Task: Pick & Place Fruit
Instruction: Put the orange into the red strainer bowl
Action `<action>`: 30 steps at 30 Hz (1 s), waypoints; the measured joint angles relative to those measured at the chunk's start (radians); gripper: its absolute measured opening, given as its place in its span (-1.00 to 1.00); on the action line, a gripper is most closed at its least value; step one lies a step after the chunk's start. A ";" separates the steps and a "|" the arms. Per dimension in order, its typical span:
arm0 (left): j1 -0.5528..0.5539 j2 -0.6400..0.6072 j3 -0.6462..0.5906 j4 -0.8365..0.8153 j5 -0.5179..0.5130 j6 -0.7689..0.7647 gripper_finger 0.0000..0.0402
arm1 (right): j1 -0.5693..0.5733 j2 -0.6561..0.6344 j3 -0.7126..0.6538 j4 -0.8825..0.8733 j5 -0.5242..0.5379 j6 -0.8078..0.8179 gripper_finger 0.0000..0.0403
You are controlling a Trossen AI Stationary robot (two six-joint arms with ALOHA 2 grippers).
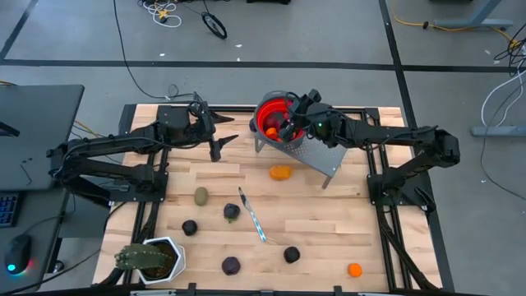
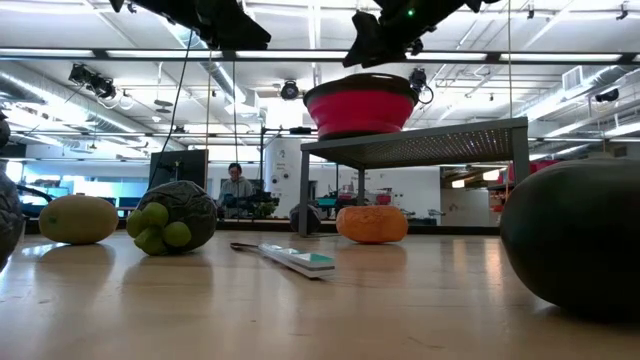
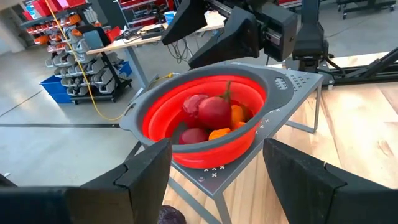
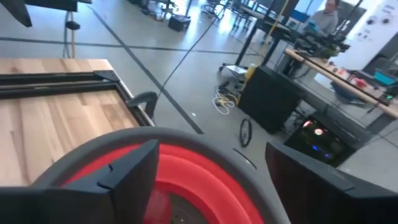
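While several red and orange toy fruits fill the red collapsible colander, with the empty right gripper wide above it and the left gripper part-open just beside it, about eight fruits wait on the wooden counter.

A knife lies mid-table; a potted plant stands at one corner.

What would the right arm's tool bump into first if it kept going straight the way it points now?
Most likely the red collapsible bowl with a grey rim, which sits right below the open right tool on the perforated metal stand. Fruit already lies inside; the exact gap is unclear.
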 joint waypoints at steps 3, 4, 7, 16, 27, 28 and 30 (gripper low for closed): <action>0.000 0.001 0.000 -0.001 0.001 0.000 0.30 | 0.029 -0.009 0.000 -0.007 0.024 -0.023 0.57; 0.000 0.001 0.000 -0.004 0.001 0.000 0.30 | 0.045 -0.018 0.000 -0.010 0.025 -0.026 0.58; 0.000 0.001 0.000 -0.019 0.001 0.001 0.30 | 0.110 -0.060 0.000 -0.079 0.019 -0.007 0.58; 0.000 0.001 0.000 -0.017 0.001 0.001 0.30 | 0.343 -0.155 0.000 -0.583 -0.314 0.412 0.58; 0.000 0.020 -0.001 0.035 0.091 -0.055 0.30 | 0.670 -0.102 0.000 -0.859 -0.509 0.914 0.58; 0.000 0.020 -0.001 0.036 0.091 -0.055 0.30 | 0.696 -0.091 0.000 -0.863 -0.523 0.962 0.58; 0.000 0.021 -0.001 0.040 0.091 -0.055 0.30 | 0.741 -0.070 0.000 -0.871 -0.545 1.066 0.58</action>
